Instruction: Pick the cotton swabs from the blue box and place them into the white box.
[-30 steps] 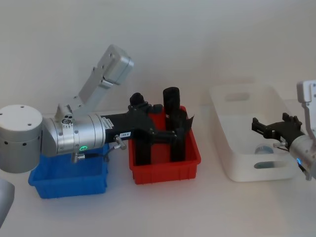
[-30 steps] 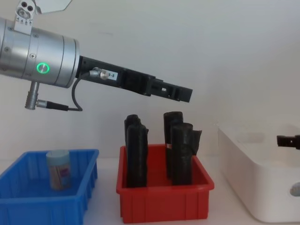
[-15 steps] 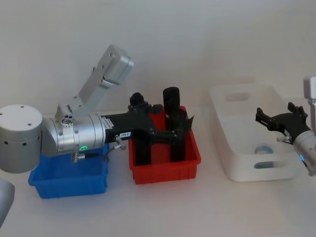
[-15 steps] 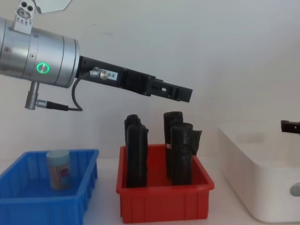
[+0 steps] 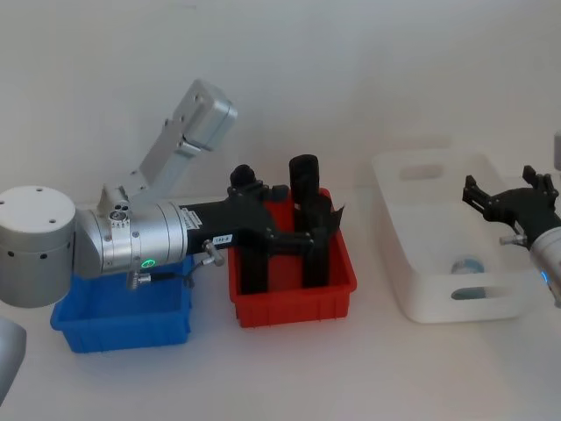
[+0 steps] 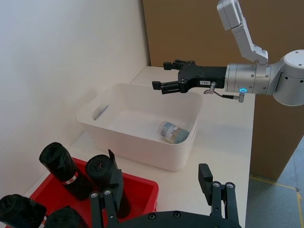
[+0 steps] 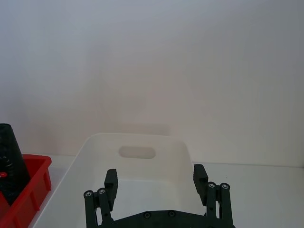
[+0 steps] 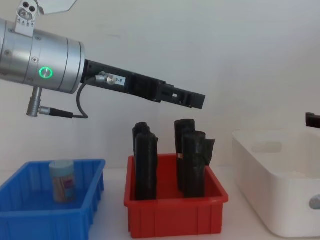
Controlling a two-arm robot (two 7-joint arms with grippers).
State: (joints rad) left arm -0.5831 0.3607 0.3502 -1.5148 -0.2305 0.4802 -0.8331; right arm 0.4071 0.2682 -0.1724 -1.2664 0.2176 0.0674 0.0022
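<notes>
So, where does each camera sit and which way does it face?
Head: up high, facing down at the blue box, red bin, white box; both arms show.
Chest: lower, facing across the table; left pincer above the red bin.
Left wrist: faces white box and right pincer; own fingers show.
Right wrist: faces wall over white box; own fingers show.
Shared: head and left wrist see cotton swabs in the white box.

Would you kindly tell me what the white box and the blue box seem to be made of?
The white box looks like glossy moulded plastic: smooth thick walls, rounded corners, a cut-out handle. The blue box is probably plastic too, duller in finish, with a thick moulded rim.
</notes>
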